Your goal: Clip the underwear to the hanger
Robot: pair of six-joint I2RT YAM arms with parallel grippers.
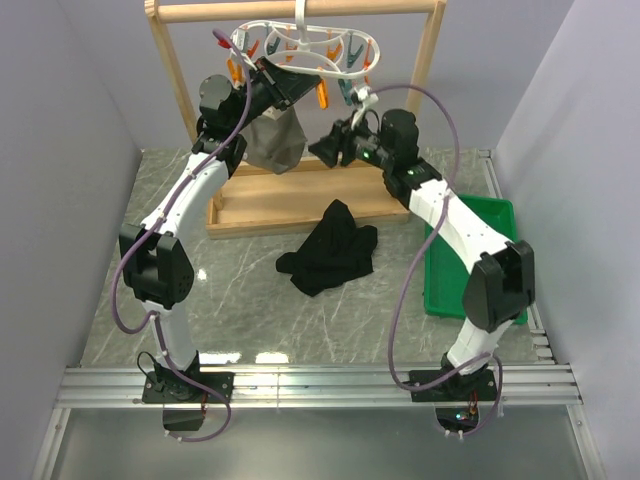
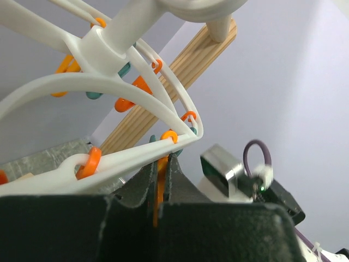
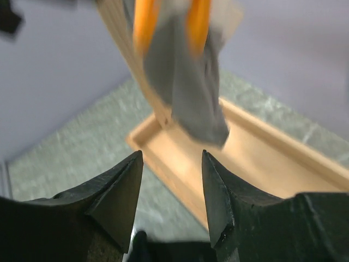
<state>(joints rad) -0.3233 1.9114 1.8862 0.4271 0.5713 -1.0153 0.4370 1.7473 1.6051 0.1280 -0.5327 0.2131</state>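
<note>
The black underwear lies crumpled on the table in front of the wooden rack, with neither gripper touching it. The white hanger with orange and teal pegs hangs from the rack's top bar. My left gripper is raised under the hanger. In the left wrist view it is shut on an orange peg just below the white frame. My right gripper is open and empty, below the hanger's right side. In the right wrist view it faces the hanging grey garment.
The tall wooden rack stands at the back on a wooden base tray. A grey-beige garment hangs from orange pegs. A green bin sits at the right, and walls enclose both sides.
</note>
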